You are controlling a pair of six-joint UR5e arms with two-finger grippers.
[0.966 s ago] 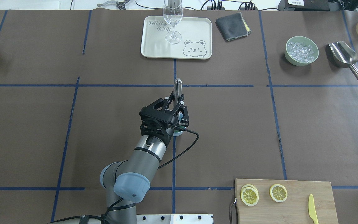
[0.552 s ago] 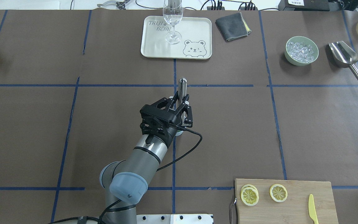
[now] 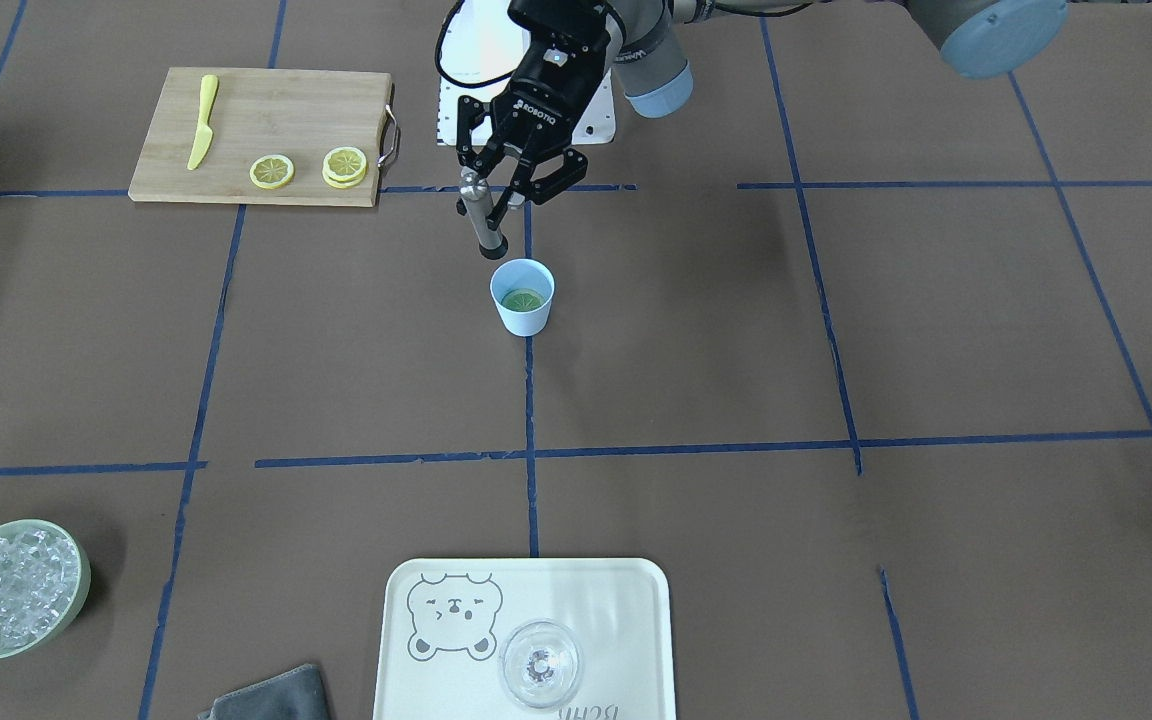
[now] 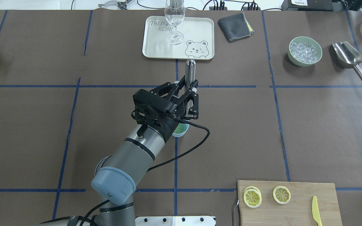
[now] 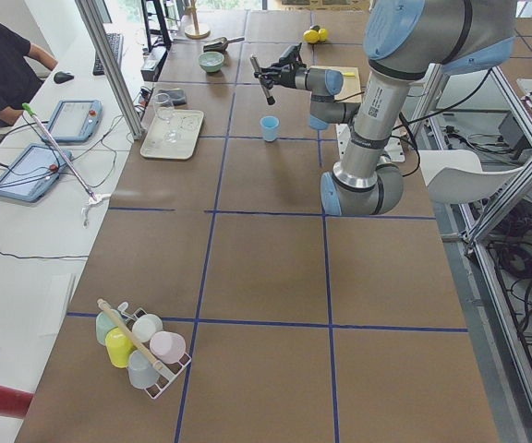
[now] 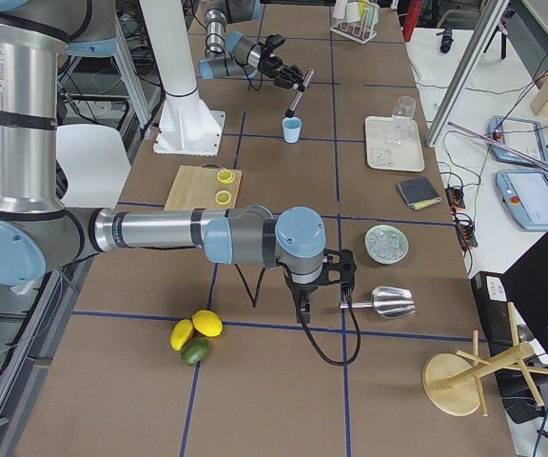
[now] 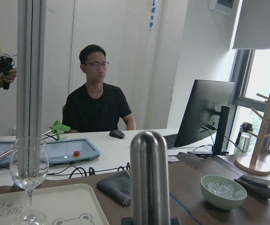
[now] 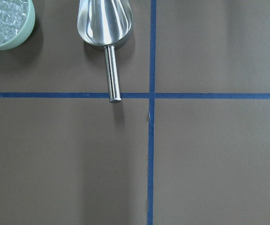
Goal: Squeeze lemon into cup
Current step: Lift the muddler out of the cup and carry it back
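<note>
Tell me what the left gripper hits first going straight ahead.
Probably nothing: the left gripper, gripping an upright metal rod, points about level above the table, right of the glass and over the cloth. Height uncertain.

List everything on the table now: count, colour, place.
cup: one, light blue, table centre
lemon slice: one, yellow-green, in the cup
cutting board: one, wood, robot's near right
other lemon slices: a single and a stack, yellow, on the board
knife: one, yellow, on the board
tray: one, cream, far edge
wine glass: one, clear, on tray
cloth: one, grey, beside tray
bowl: one, pale green, holds ice, far right
scoop: one, silver, beside bowl
whole citrus: two yellow, one green, right end
metal rod: one, silver, in left claw
left claw: black, shut on the rod
right claw: black, over scoop's handle; open
</note>
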